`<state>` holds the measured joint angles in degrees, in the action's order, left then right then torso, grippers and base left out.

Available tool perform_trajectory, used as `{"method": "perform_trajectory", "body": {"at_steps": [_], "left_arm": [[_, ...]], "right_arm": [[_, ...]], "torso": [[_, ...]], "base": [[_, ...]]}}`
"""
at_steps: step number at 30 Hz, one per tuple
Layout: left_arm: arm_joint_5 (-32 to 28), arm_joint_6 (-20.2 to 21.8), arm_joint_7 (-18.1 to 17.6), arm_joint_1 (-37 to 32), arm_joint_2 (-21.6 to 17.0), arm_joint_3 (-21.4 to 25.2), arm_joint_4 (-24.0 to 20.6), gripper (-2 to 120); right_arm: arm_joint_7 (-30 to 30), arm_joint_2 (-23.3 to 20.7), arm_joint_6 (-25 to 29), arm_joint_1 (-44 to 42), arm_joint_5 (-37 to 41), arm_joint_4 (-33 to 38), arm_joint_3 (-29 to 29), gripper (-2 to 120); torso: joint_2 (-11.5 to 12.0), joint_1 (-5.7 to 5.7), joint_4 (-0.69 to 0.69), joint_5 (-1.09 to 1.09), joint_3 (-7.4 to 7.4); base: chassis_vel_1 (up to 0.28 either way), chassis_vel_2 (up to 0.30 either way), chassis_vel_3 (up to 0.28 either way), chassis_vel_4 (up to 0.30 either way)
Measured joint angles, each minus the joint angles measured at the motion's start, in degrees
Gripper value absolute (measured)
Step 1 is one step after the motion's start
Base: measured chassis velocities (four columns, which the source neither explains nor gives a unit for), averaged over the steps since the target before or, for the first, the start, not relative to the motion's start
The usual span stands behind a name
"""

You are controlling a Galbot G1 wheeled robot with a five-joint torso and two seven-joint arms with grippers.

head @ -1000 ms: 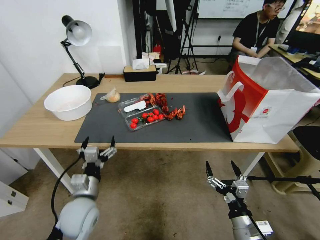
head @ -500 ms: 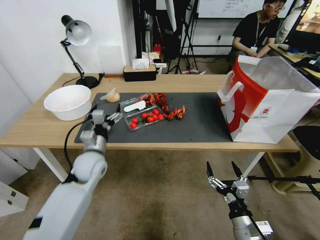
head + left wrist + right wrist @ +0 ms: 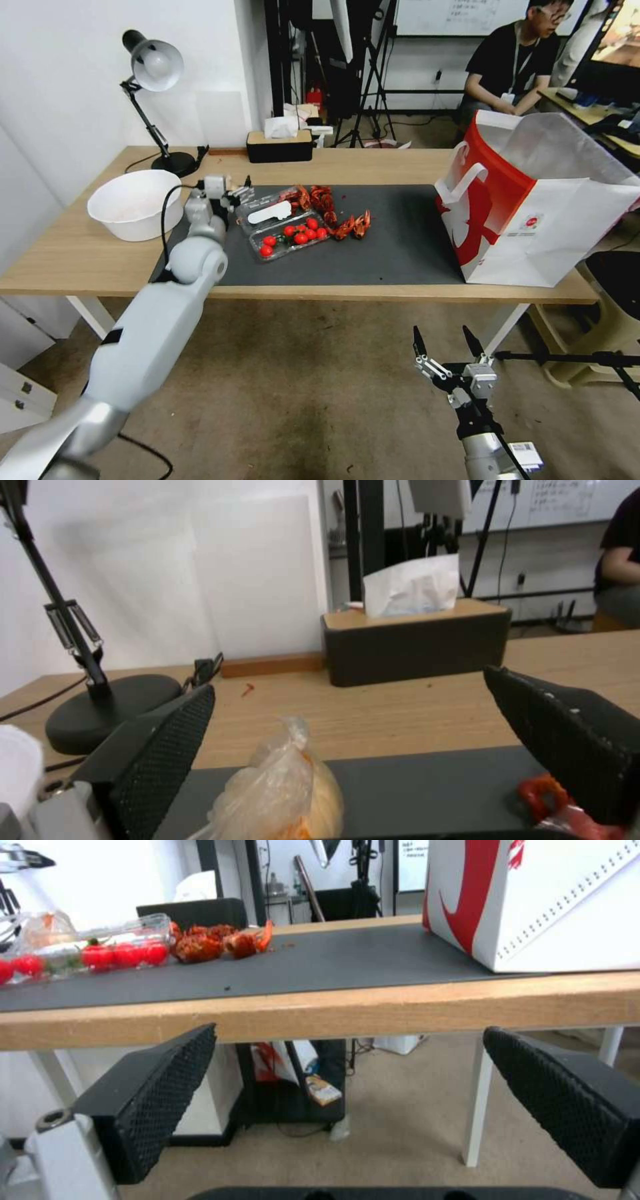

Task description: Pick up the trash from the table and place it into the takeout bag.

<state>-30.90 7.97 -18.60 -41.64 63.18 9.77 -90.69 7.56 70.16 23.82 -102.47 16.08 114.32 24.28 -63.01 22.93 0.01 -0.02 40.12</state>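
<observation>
A small clear bag of orange food (image 3: 287, 790) lies at the mat's back left corner. My left gripper (image 3: 233, 187) (image 3: 347, 685) hovers open above and short of it, not touching it. In the head view the gripper covers the bag. Beside it lie a clear tray of cherry tomatoes (image 3: 293, 237), a clear lid (image 3: 270, 213) and red crawfish shells (image 3: 333, 213) (image 3: 213, 945). The takeout bag (image 3: 547, 220) (image 3: 567, 905) stands open at the table's (image 3: 80, 260) right end. My right gripper (image 3: 441, 333) (image 3: 350, 1030) hangs open below the table's front edge.
A white bowl (image 3: 137, 203) sits left of the dark mat (image 3: 400, 247). A desk lamp (image 3: 157, 67) with its base (image 3: 110, 712) and a tissue box (image 3: 280, 147) (image 3: 413, 640) stand along the back edge. The mat's right part is bare.
My left arm has risen from below the table's front edge and reached forward over the mat toward the small bag. The right arm has stayed put.
</observation>
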Motion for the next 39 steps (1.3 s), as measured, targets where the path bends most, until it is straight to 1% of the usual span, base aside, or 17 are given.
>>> {"method": "perform_trajectory", "body": {"at_steps": [1,4,5,6,9,10,11,13,17,20,25,28,34,35,37,38,39], "left_arm": [[0.0,0.0,0.0,0.0,0.0,0.0,0.0,100],[-1.1,0.9,0.0,6.2,0.7,-3.1,5.9,100],[-1.2,1.8,0.0,9.4,1.4,-4.6,9.1,100],[-1.2,1.8,0.0,9.4,1.4,-4.6,9.1,100],[-1.4,4.3,0.0,14.2,2.4,-7.0,15.1,100],[-1.4,4.3,0.0,14.2,2.4,-7.0,15.1,100],[-1.4,7.2,-0.9,16.3,3.0,-8.1,18.0,100],[-1.4,11.0,-2.5,18.8,3.8,-8.3,21.4,100],[-1.4,12.4,-2.9,20.1,4.0,-8.5,23.4,100],[-2.5,15.1,-1.8,22.4,4.1,-9.2,27.0,100],[-3.8,16.2,-0.1,23.4,4.1,-9.3,28.3,100],[-5.6,18.6,1.5,24.4,4.1,-9.4,29.4,100],[-6.8,21.5,2.7,25.6,4.3,-9.0,31.0,100],[-7.0,21.6,2.8,26.2,4.6,-9.0,31.9,94],[-7.2,21.6,2.9,26.5,4.7,-9.0,32.4,91],[-7.2,21.8,3.0,26.8,4.9,-9.0,33.1,84],[-7.2,21.8,3.0,26.8,4.9,-9.0,33.1,84]], "right_arm": [[0.0,0.0,0.0,0.0,0.0,0.0,0.0,100],[0.0,0.1,0.0,0.0,0.0,-0.1,0.1,100],[0.0,0.2,0.0,-0.1,0.0,-0.1,0.1,100],[0.0,0.2,0.0,-0.1,0.0,-0.1,0.1,100],[0.1,0.3,0.0,-0.5,-0.1,-0.1,0.5,100],[0.1,0.3,0.0,-0.5,-0.1,-0.1,0.5,100],[0.0,0.3,0.3,-0.7,-0.1,-0.2,0.9,100],[-0.3,0.5,0.6,-1.0,-0.3,-0.1,1.1,100],[-0.3,0.7,0.8,-1.1,-0.3,-0.1,1.1,100],[-0.3,0.7,1.2,-1.2,-0.4,-0.5,0.9,100],[-0.3,0.7,1.3,-1.2,-0.4,-0.6,0.9,100],[-0.3,0.6,1.4,-1.2,-0.3,-0.8,0.9,100],[-0.3,0.5,1.4,-1.0,-0.3,-1.0,0.8,100],[-0.3,0.5,1.4,-0.9,-0.3,-1.1,0.7,100],[-0.3,0.5,1.4,-0.9,-0.2,-1.2,0.7,100],[-0.3,0.5,1.4,-0.8,-0.2,-1.4,0.6,100],[-0.3,0.5,1.4,-0.8,-0.2,-1.4,0.6,100]], "torso": [[0.0,0.00,0.00,0.00,0.00],[0.0,0.00,-0.01,0.00,0.00],[0.0,0.00,-0.01,0.03,-0.01],[0.0,0.00,-0.01,0.03,-0.01],[0.0,0.00,-0.01,0.03,-0.01],[0.0,0.00,-0.01,0.03,-0.01],[0.0,0.00,-0.01,0.00,0.00],[0.0,0.00,-0.01,0.02,-0.01],[0.0,0.00,-0.01,0.02,-0.01],[0.0,-0.01,-0.01,0.01,-0.01],[0.0,0.00,-0.01,0.02,-0.01],[0.0,-0.02,-0.01,0.01,-0.01],[0.0,-0.02,0.00,0.01,-0.01],[0.0,-0.01,-0.01,0.02,-0.01],[0.0,-0.01,-0.01,0.02,-0.01],[0.0,-0.01,-0.02,0.02,-0.01],[0.0,-0.01,-0.02,0.02,-0.01]], "base": [[0.000,0.000,0.000,0.000],[0.000,0.000,0.000,0.000],[0.000,0.000,0.000,0.000],[0.000,0.000,0.000,0.000],[0.000,0.000,0.000,0.000],[0.000,0.000,0.000,0.000],[0.000,0.000,0.000,0.000],[0.000,0.000,0.000,0.000],[0.000,0.000,0.000,0.000],[0.000,0.000,0.000,0.000],[0.000,0.000,0.000,0.000],[0.000,0.000,0.000,0.000],[0.000,0.000,0.000,0.000],[0.000,0.000,0.000,0.000],[0.000,0.000,0.000,0.000],[0.000,0.000,0.000,0.000],[0.000,0.000,0.000,0.000]]}}
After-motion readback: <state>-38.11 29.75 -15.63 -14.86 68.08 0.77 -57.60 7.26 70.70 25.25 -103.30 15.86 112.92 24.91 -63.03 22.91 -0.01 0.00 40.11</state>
